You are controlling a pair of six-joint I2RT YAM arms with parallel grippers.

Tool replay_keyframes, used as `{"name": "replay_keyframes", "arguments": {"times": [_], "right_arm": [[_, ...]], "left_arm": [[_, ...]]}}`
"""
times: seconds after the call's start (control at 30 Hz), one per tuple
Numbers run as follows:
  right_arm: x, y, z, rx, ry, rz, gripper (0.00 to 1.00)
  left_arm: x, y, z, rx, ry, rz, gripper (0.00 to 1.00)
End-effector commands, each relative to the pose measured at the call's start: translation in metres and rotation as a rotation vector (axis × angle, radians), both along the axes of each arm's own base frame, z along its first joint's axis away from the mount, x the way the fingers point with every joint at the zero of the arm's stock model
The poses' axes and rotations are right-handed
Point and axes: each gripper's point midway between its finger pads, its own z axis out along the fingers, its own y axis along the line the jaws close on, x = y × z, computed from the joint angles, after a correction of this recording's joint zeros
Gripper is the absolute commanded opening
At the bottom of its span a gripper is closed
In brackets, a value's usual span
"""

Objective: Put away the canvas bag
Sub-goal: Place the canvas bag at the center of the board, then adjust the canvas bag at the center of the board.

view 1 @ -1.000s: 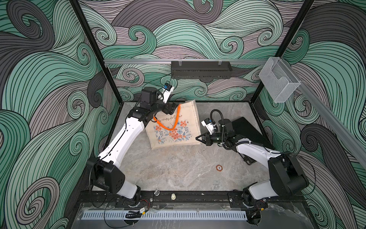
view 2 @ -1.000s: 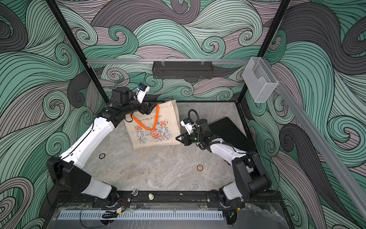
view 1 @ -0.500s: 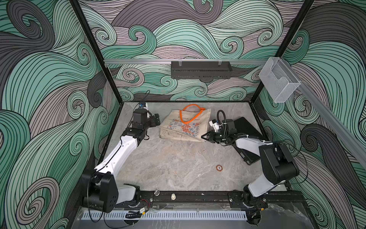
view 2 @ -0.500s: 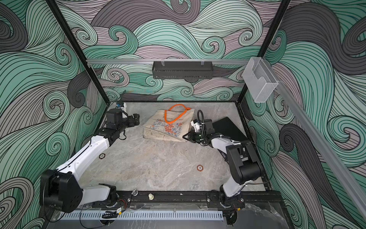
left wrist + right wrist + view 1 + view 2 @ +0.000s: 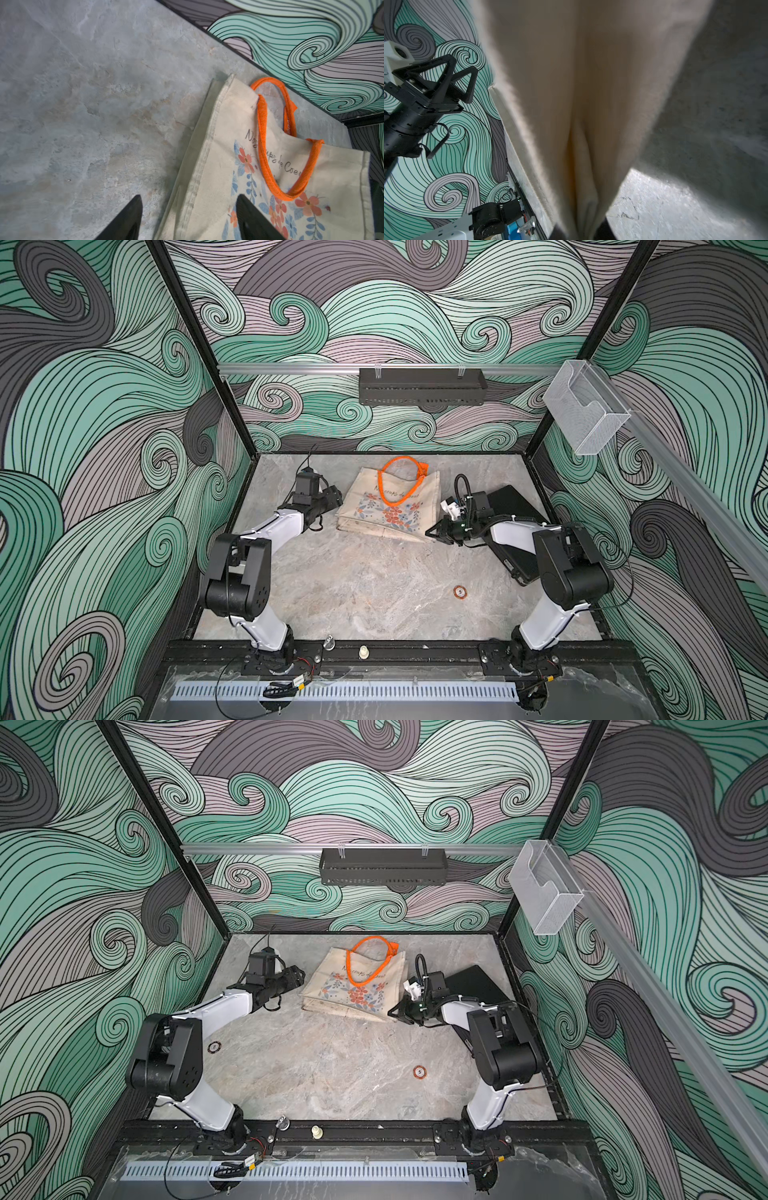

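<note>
The beige canvas bag (image 5: 374, 512) (image 5: 336, 994) lies flat at the back middle of the table, floral print up. Its orange handles (image 5: 386, 491) loop toward the back wall. My left gripper (image 5: 337, 498) (image 5: 298, 975) is low at the bag's left edge and open. In the left wrist view the left gripper (image 5: 189, 220) straddles that seam of the bag (image 5: 218, 182), one finger over the table, one over the canvas. My right gripper (image 5: 433, 532) (image 5: 395, 1013) is at the bag's near right corner. In the right wrist view a fold of the bag (image 5: 571, 83) fills the right gripper (image 5: 580, 233).
A flat black case (image 5: 513, 504) lies under the right arm at the table's right side. A black wire shelf (image 5: 422, 386) hangs on the back wall and a clear bin (image 5: 584, 410) on the right rail. Small round chips (image 5: 459, 592) (image 5: 213, 1047) lie on the table.
The bag stood lifted between both grippers a second ago and now lies flat. The left arm dropped away, then came back to the bag's left edge. The right gripper stayed at the corner.
</note>
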Motion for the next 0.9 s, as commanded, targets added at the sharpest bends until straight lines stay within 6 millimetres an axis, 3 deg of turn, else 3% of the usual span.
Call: {"name": "replay_keyframes", "arguments": {"times": [0.0, 0.03, 0.13, 0.3, 0.37, 0.43, 0.53, 0.73, 0.87], "right_arm": [[0.003, -0.015, -0.01, -0.104, 0.009, -0.032, 0.37], [0.003, -0.018, -0.011, -0.125, 0.01, -0.034, 0.42], [0.003, -0.024, -0.011, -0.173, 0.0, -0.028, 0.44], [0.004, -0.028, -0.011, -0.215, -0.013, -0.015, 0.45], [0.007, -0.03, -0.012, -0.23, -0.016, -0.021, 0.47], [0.012, -0.034, -0.015, -0.272, -0.026, -0.024, 0.5], [0.019, -0.042, -0.023, -0.386, -0.047, -0.021, 0.5], [0.024, -0.027, -0.035, -0.488, -0.065, 0.052, 0.44], [0.004, -0.014, -0.048, -0.535, -0.036, 0.121, 0.34]], "left_arm": [[0.004, -0.011, -0.02, -0.001, 0.025, -0.012, 0.67], [0.005, -0.017, -0.025, 0.013, 0.029, -0.042, 0.61], [0.003, -0.032, -0.039, 0.025, 0.068, -0.107, 0.46], [-0.005, -0.043, -0.057, 0.037, 0.098, -0.141, 0.38], [-0.011, -0.041, -0.065, 0.056, 0.137, -0.126, 0.36], [-0.02, -0.033, -0.073, 0.102, 0.174, -0.087, 0.23], [-0.03, -0.026, -0.08, 0.114, 0.189, -0.059, 0.17], [-0.058, -0.031, -0.083, 0.102, 0.209, -0.072, 0.07], [-0.08, -0.024, -0.079, 0.089, 0.198, -0.035, 0.02]]}}
